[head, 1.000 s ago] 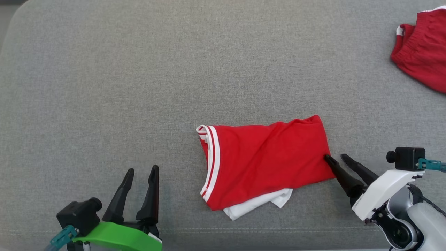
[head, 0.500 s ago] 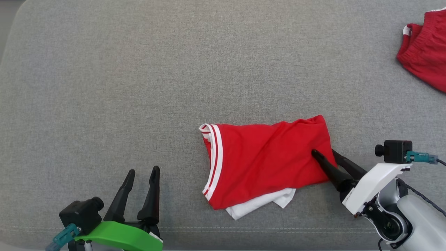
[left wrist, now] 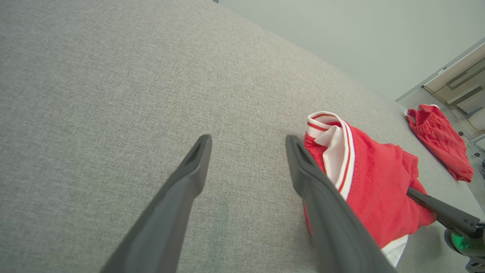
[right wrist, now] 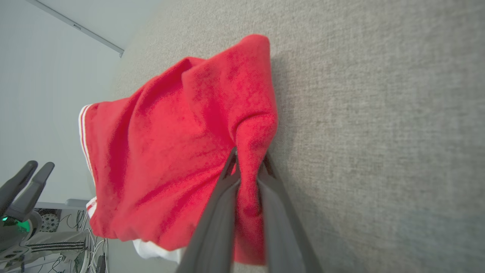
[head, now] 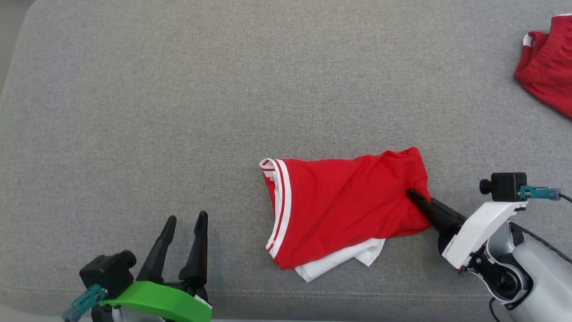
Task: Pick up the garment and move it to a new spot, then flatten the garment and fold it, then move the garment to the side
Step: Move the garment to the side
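Head view, near edge: left end effector point(head: 187, 218) on a green mount, fingers spread apart, holding nothing, well to the left of the jersey.
Right end effector point(head: 413, 195): fingers together, clamped on a pinched-up fold at the right edge of the red jersey point(head: 344, 210).
Red jersey: folded, lying centre-right on the grey fabric surface point(head: 134, 112); white striped trim runs along its left edge, and a white layer point(head: 339, 261) pokes out under its near edge.
Far right corner: red shorts point(head: 547, 76), crumpled, well apart from the jersey.
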`<state>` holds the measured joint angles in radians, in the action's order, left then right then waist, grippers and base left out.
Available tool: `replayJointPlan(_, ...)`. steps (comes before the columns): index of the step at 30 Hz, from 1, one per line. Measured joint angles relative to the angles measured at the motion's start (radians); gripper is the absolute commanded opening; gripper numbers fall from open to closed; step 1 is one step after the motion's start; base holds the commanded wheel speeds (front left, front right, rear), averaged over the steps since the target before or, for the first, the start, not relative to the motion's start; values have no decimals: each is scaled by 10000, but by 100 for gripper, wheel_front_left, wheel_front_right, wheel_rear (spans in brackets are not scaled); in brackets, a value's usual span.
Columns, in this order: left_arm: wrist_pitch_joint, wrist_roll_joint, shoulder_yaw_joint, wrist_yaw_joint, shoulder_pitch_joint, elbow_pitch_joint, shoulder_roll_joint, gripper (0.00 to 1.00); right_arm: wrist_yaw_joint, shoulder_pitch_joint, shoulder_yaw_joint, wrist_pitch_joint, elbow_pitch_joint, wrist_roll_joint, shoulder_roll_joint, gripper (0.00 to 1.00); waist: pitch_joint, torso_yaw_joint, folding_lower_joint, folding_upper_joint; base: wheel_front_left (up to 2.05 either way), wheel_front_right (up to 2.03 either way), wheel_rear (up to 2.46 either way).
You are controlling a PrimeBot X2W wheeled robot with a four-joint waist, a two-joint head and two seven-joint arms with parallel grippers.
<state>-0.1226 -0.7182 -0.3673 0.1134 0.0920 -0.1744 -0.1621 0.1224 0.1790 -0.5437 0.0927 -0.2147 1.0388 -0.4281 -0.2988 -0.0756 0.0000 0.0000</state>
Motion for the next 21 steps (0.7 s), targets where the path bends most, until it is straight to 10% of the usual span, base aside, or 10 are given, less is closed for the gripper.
replayJointPlan(21, 267, 56, -238, -81, -360, -161, -163, 100, 4, 3585, 1546, 1434, 42, 453, -2086, 0, -626, -168, 0, 0, 0, 0, 0)
